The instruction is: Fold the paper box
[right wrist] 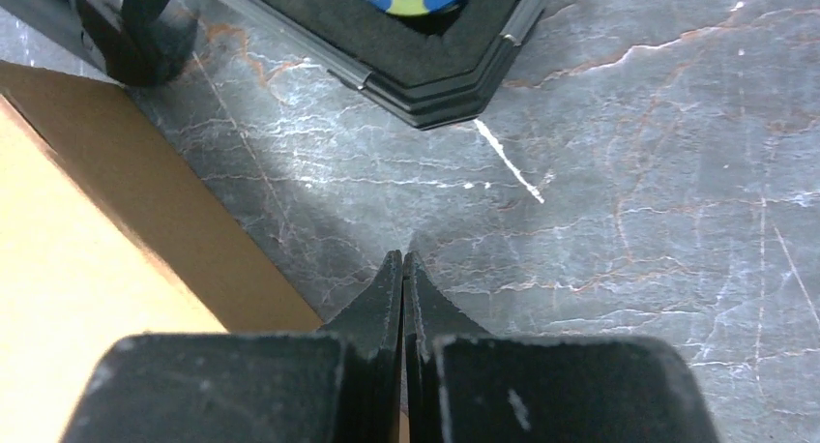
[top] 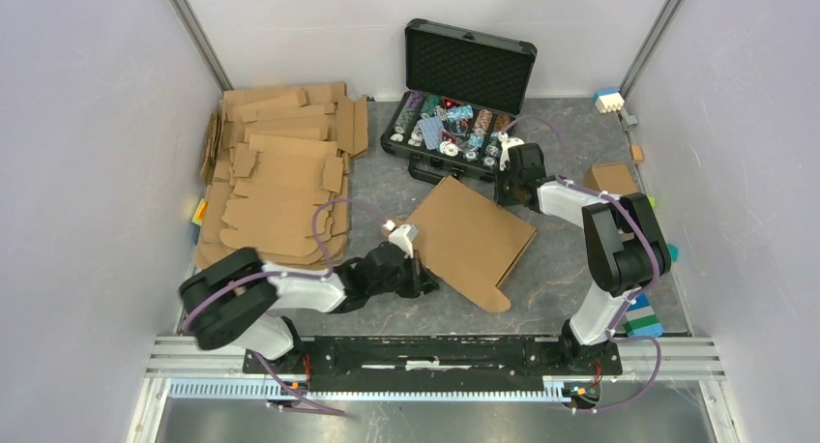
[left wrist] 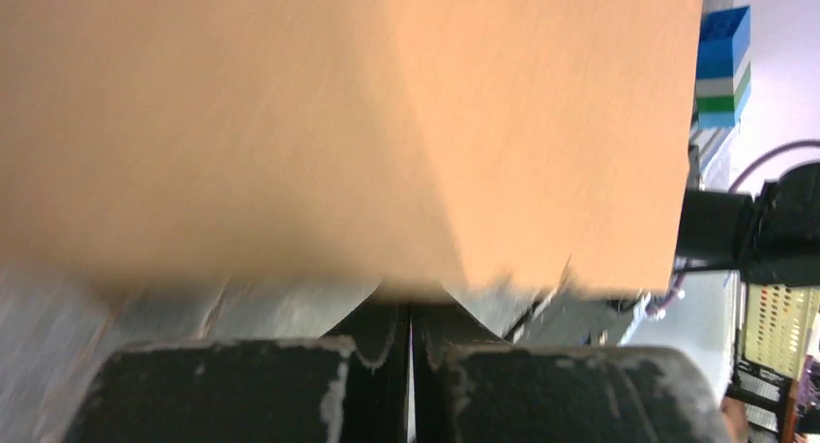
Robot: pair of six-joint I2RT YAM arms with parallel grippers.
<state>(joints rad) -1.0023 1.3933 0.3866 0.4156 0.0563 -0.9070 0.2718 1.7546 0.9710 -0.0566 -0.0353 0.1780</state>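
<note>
The plain brown corrugated cardboard paper box [top: 474, 235] lies just in front of the open black hard-shell case [top: 469, 71], one corner close to the case's front edge. Its face is matte and smooth, and a rounded tab juts from the corner farthest from the case. On the side of the sheet away from the case, the left gripper [left wrist: 410, 312] has its scuffed black fingers pressed together at the cardboard's edge, probably to lever that panel up along a crease. Whether any cardboard is nipped between them I cannot tell. The right gripper [right wrist: 403, 261], pressed together and empty, points at the grey veined tabletop [right wrist: 629, 172] between sheet and case, likely ready to steady that edge.
</note>
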